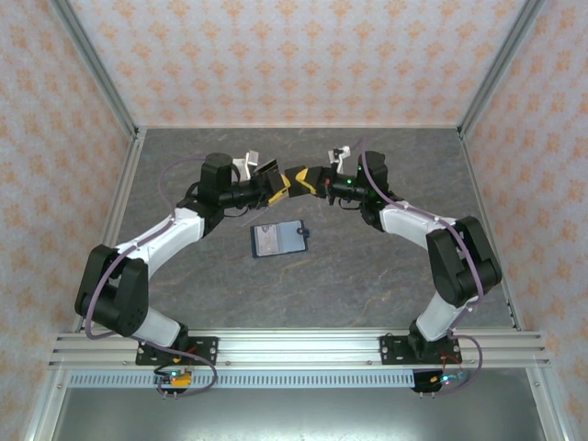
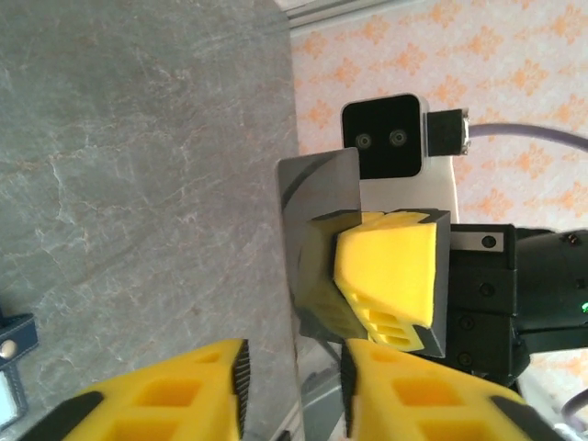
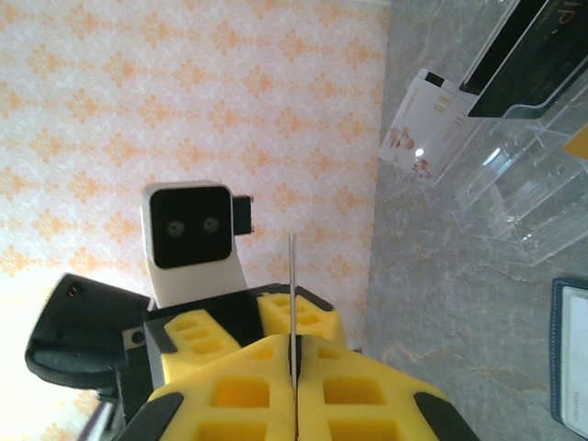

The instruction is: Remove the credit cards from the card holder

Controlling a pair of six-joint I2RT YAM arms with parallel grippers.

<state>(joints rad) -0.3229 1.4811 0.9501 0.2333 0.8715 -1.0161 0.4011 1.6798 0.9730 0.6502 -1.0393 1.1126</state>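
Note:
A thin grey credit card hangs in the air over the back of the table, between the two grippers. My right gripper is shut on it, the card showing edge-on above its yellow fingers. My left gripper faces it with its jaws apart; the card's edge runs through the gap without touching either pad. From above, the left gripper and the right gripper meet tip to tip around the dark card. The navy card holder lies open on the table in front of them.
A clear acrylic tiered stand stands on the table, holding a white card and a dark card. The card holder's edge shows at the right. Patterned walls enclose the grey table.

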